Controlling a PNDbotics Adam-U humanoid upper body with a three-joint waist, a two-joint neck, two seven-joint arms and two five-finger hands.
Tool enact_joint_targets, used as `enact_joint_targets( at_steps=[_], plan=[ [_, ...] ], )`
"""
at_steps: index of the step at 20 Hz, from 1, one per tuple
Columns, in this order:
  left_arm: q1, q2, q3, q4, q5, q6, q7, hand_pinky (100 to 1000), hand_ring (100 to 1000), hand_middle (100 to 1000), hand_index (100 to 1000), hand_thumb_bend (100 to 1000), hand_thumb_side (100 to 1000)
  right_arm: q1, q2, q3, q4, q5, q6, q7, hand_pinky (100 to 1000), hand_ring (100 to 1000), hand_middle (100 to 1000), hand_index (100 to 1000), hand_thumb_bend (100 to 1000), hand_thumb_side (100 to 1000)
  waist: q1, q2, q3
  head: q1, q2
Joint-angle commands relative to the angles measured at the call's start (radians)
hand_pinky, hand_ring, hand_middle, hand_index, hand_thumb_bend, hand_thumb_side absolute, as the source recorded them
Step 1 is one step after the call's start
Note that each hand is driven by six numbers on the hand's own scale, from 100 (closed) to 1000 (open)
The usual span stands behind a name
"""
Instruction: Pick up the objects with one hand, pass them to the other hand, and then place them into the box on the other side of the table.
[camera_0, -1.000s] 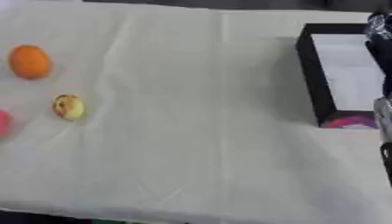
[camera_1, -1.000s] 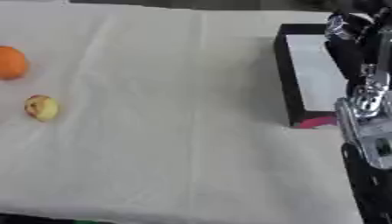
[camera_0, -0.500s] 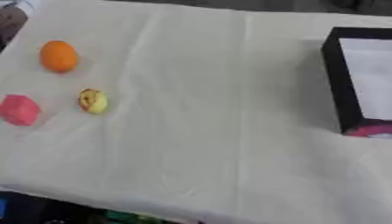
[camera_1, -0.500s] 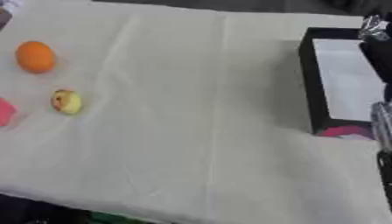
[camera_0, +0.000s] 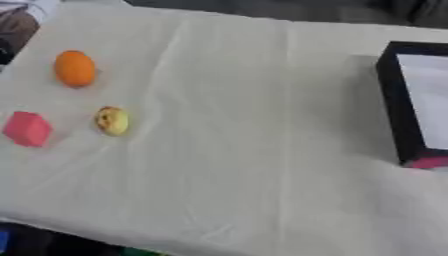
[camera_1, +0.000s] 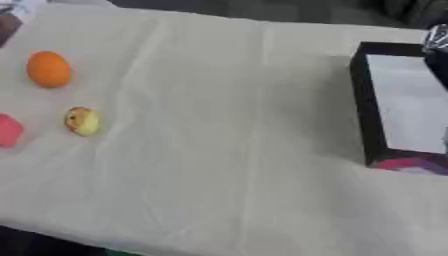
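Hand: only a sliver of the right hand (camera_1: 437, 45) is seen, a silver and black bit at the upper right edge of the right eye view, right over the far corner of the box. Whether its fingers are open or curled can't be told. The left hand isn't seen anywhere.

Box: a black-walled rectangular box with a pale inside (camera_1: 363, 107) sits directly below the hand, running toward the near side of the table. Its inside looks bare, as far as can be made out.

Pink thing: a pink and purplish patch (camera_1: 411, 164) is seen at the near end of the box, well below the hand. What it is can't be made out.

Orange fruit: a round orange fruit (camera_0: 74, 68) is lying way off to the left of the hand, across the whole table.

Small fruit: a little yellow fruit with a red blush (camera_0: 112, 120) is found left of the hand too, nearer the front, just down and right of the orange one, not touching it.

Pink block: a pink blocky object (camera_0: 27, 128) sits furthest from the hand, just left of the yellow fruit.

Cloth: all of it rests on a creased cream tablecloth (camera_0: 254, 150).
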Motion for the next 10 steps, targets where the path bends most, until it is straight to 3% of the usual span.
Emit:
enact_joint_targets(
  at_steps=[1,4,5,10],
  plan=[
    [-0.023,0.071,-0.014,0.006,-0.074,-0.029,-0.069,937,843,790,863,860,107,-0.001,-0.046,-0.002,-0.026,-0.001,0.008,0.001,871,783,790,895,112,271,0.004,-0.015,0.003,0.024,0.021],
    [-0.034,0.072,-0.031,0.007,-0.110,-0.049,-0.101,946,855,789,858,881,100,0.005,-0.053,-0.002,-0.029,-0.001,0.013,0.003,871,783,790,895,107,278,0.002,-0.018,0.004,0.044,0.031],
    [-0.036,0.075,-0.039,0.006,-0.129,-0.056,-0.108,950,859,790,860,924,100,0.007,-0.055,-0.001,-0.029,-0.001,0.014,0.004,871,783,790,895,112,271,0.002,-0.019,0.003,0.047,0.032],
    [-0.054,0.075,-0.081,0.007,-0.319,-0.096,-0.097,967,881,796,857,955,100,0.013,-0.060,0.000,-0.031,-0.001,0.017,0.005,870,783,790,895,112,271,0.002,-0.021,0.002,0.058,0.032]
  ],
)
